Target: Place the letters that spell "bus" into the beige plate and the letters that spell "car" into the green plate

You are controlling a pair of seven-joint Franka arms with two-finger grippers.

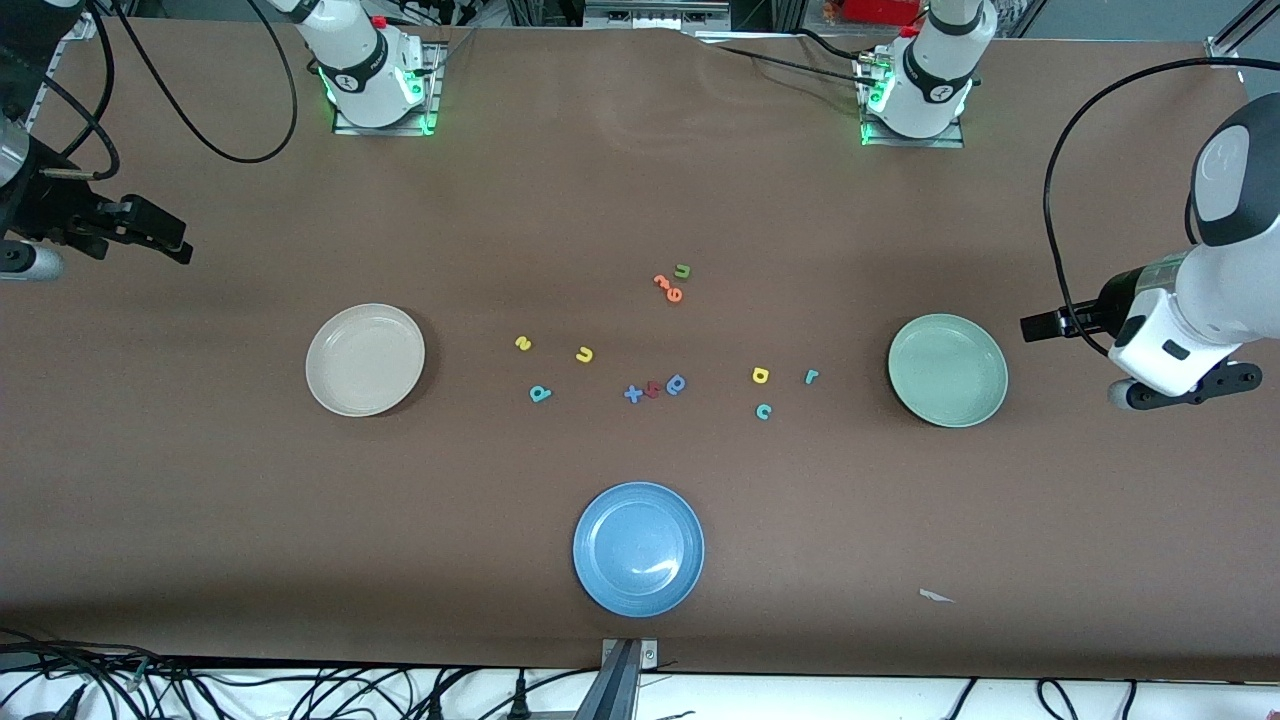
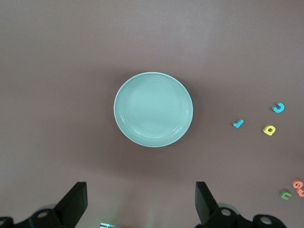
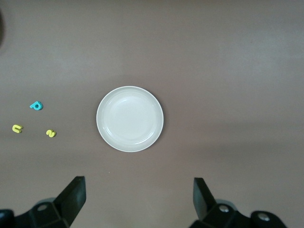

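Observation:
The beige plate lies empty toward the right arm's end. Beside it on the table lie the yellow s, yellow u and teal b. The green plate lies empty toward the left arm's end, with the yellow a, teal r and teal c beside it. My right gripper hangs open over bare table outside the beige plate. My left gripper hangs open over bare table outside the green plate. Both hold nothing.
A blue plate sits near the table's front edge. Between the two letter groups lie a blue x, a red letter and a blue rounded letter. Orange letters and a green u lie farther back.

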